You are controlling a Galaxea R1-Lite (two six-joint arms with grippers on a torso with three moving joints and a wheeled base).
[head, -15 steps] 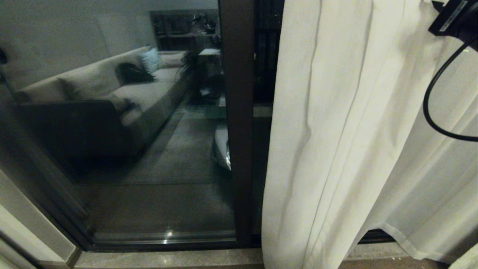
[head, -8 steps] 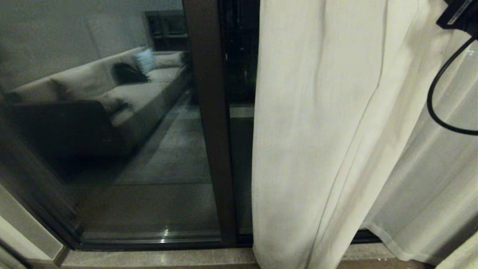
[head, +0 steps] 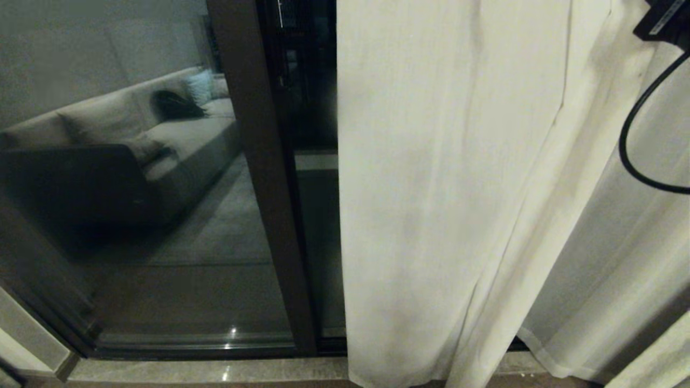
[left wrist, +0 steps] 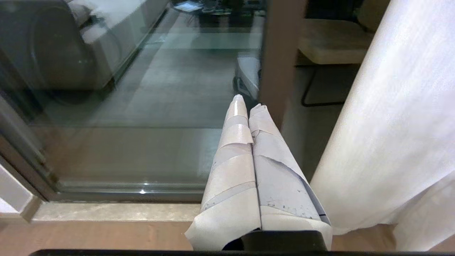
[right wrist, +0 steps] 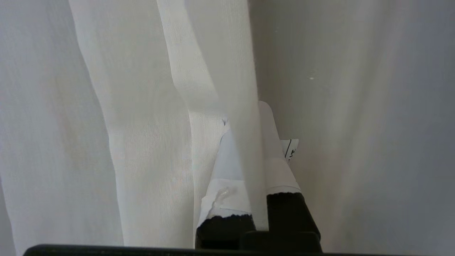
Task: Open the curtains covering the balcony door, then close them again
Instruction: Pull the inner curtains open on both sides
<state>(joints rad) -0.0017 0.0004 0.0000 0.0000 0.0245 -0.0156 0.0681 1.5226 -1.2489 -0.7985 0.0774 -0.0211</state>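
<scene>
Compared with a second earlier, curtain and door frame sit further left, the whole view having shifted. Right gripper, high at right, pinches a curtain fold so the panel follows it across the balcony door. Left gripper is clenched empty, idle near the sill.

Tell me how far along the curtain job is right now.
Opened: the dark-framed glass balcony door is bare on the left. In hand: the right gripper is shut on a fold of the cream pleated curtain, whose edge covers the door's right part. The left gripper is shut, holding nothing. Left: drawing that panel across the exposed glass.
</scene>
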